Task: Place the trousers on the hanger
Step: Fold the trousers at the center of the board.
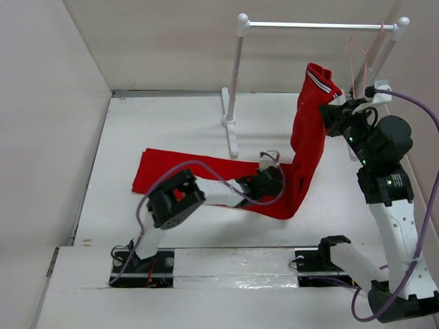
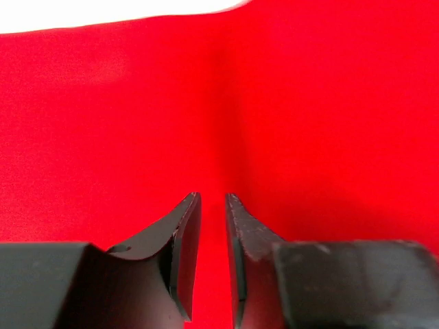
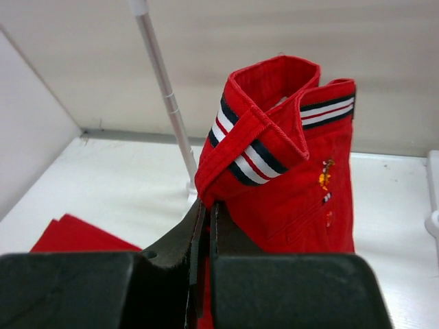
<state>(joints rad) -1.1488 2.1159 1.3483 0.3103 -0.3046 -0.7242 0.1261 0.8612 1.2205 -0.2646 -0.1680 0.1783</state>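
The red trousers (image 1: pixel 309 137) lie with their legs flat on the table at the left and rise at the right to the striped waistband. My right gripper (image 1: pixel 328 113) is shut on the waist edge just under the band (image 3: pixel 208 203) and holds it up near the rack's right post. My left gripper (image 1: pixel 274 179) is low on the trousers at the bend; its jaws (image 2: pixel 212 195) stand nearly together on a crease of red fabric (image 2: pixel 309 103). The thin pinkish wire hanger (image 1: pixel 354 58) hangs from the right end of the bar, behind the right gripper.
The white-posted rack with its metal bar (image 1: pixel 315 25) stands at the back; its left post (image 3: pixel 164 89) and foot are on the table beside the trousers. White walls close the left, back and right sides.
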